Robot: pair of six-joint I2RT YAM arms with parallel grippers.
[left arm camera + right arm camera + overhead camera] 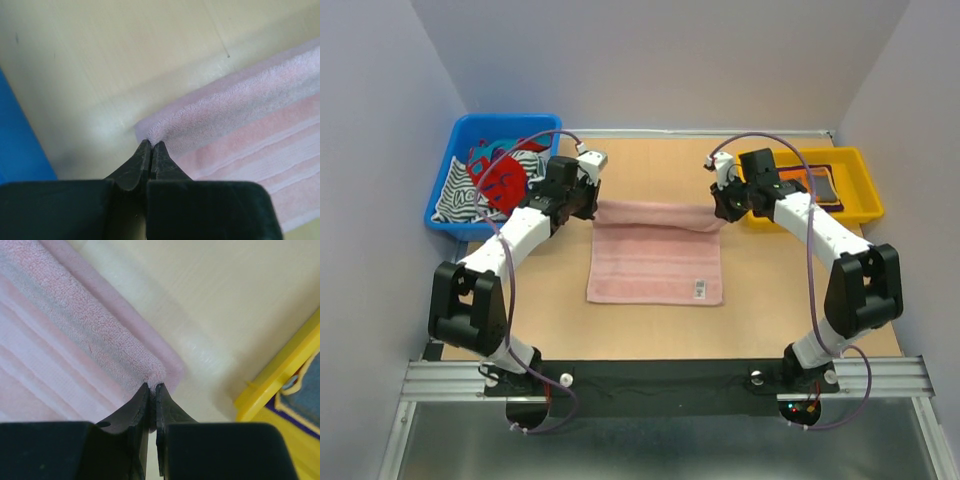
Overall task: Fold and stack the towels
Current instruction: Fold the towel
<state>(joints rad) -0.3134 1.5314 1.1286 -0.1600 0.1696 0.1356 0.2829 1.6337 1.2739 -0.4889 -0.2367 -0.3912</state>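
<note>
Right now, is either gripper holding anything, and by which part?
Both hold the pale pink towel: the left gripper pinches its far left corner, the right gripper its far right corner.

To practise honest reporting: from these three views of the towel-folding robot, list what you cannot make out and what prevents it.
1. Label on the pink towel: top view, too small to read.
2. Cloths in the blue bin: top view, left arm covers part; count unclear.
3. Dark towel in the yellow bin: right arm overlaps it in top view; right wrist view's edge cuts it.
4. Layers pinched by left hand and right hand: wrist views, fingers hide them.
</note>
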